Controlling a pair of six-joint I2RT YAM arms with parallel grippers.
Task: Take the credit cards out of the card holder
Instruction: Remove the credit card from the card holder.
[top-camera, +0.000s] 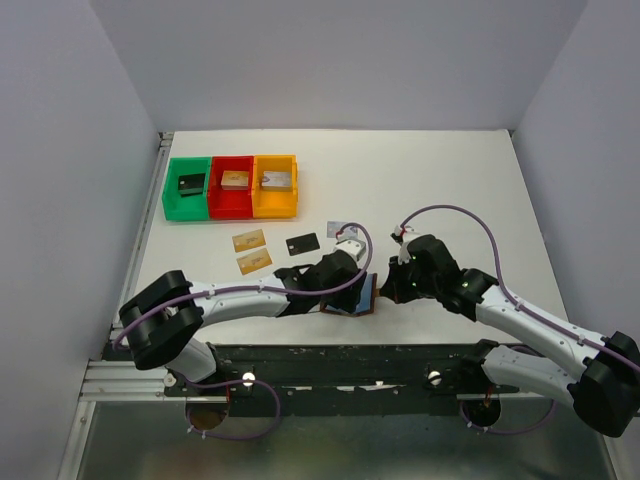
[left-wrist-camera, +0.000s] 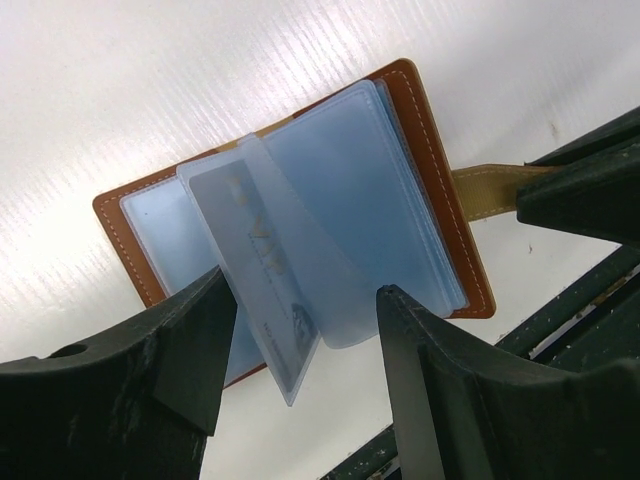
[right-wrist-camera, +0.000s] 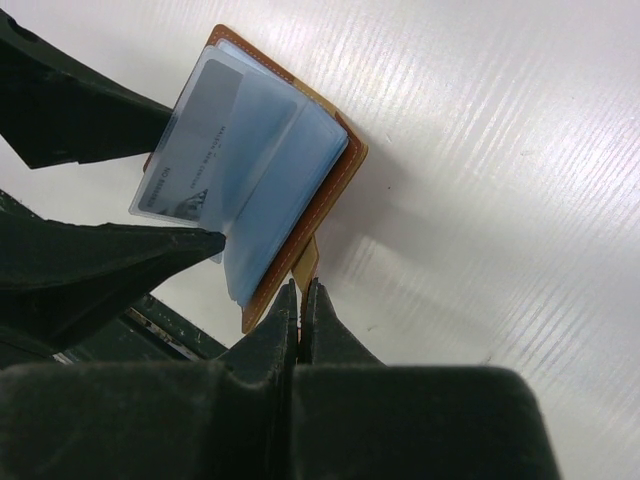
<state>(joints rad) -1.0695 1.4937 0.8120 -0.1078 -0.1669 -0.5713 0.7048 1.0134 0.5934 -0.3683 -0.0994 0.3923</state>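
Top camera: high, behind my bases, looking down and forward over the whole table (top-camera: 450, 180), from far off. Left wrist camera: close, looking out past my left gripper (left-wrist-camera: 305, 290) from the left. Right wrist camera: close, looking past my right gripper (right-wrist-camera: 300, 290) from the right. All three views share the open card holder (top-camera: 366, 296).

Robot lab: white table (top-camera: 450, 170) boxed by grey walls (top-camera: 340, 60).

Bright, even overhead light; the white table (top-camera: 450, 190) shows streaky glare in wrist views, a soft shadow beside the card holder (right-wrist-camera: 280, 170), foreground dark, slightly soft
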